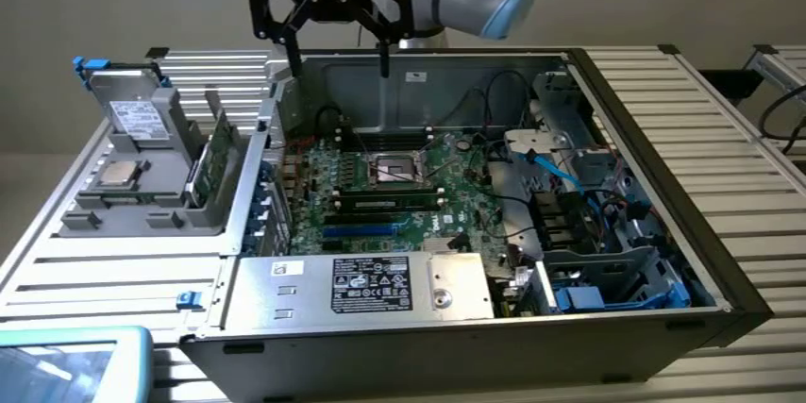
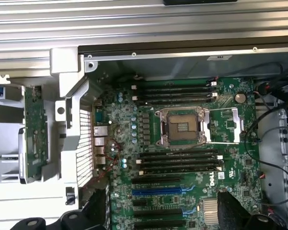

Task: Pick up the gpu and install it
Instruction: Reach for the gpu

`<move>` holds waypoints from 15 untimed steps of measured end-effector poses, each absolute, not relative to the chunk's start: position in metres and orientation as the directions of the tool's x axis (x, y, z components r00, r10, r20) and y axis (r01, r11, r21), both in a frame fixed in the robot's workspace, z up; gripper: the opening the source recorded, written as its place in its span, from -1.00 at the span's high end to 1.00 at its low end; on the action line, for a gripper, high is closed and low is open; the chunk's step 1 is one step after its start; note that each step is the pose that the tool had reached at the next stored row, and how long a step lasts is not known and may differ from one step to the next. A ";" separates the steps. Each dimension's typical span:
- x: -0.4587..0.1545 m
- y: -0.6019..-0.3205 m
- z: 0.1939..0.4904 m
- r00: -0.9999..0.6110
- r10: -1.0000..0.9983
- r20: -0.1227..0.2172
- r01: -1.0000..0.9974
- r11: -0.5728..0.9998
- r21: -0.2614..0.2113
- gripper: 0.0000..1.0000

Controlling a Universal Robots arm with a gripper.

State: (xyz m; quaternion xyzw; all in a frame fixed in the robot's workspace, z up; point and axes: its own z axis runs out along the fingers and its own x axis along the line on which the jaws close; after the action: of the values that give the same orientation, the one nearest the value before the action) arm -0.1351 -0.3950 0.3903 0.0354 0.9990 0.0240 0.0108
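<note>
The gpu (image 1: 210, 165) is a green circuit card standing on edge in a grey holder (image 1: 139, 200) beside the open computer case, at the exterior view's left. In the wrist view the gpu (image 2: 34, 130) shows as a long green strip next to the case's rear panel. My gripper (image 1: 338, 44) hangs open and holds nothing, above the case's back wall, well apart from the gpu. Its dark fingertips (image 2: 97, 211) frame the motherboard (image 2: 182, 143) below. The motherboard's expansion slots (image 2: 156, 191) lie between them.
The holder also carries a silver white-labelled drive box (image 1: 136, 120) and a processor chip (image 1: 120, 174). Inside the case are a power supply (image 1: 372, 285), a processor socket (image 1: 393, 169), one seated memory stick (image 1: 388, 203), blue cables (image 1: 554, 172) and drive cages (image 1: 605, 280).
</note>
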 end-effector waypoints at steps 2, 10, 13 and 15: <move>-0.144 -0.392 0.388 -0.997 0.071 -0.020 0.070 0.996 0.049 -0.98; -0.180 -0.380 0.376 -0.997 0.071 -0.020 0.070 0.996 0.049 -0.56; -0.194 -0.375 0.371 -0.997 0.071 -0.020 0.070 0.996 0.049 -0.33; -0.203 -0.372 0.367 -0.997 0.071 -0.020 0.070 0.996 0.049 -0.21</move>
State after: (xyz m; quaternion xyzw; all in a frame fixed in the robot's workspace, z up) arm -0.2034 -0.3723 0.3671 0.0354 0.9990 0.0240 0.0109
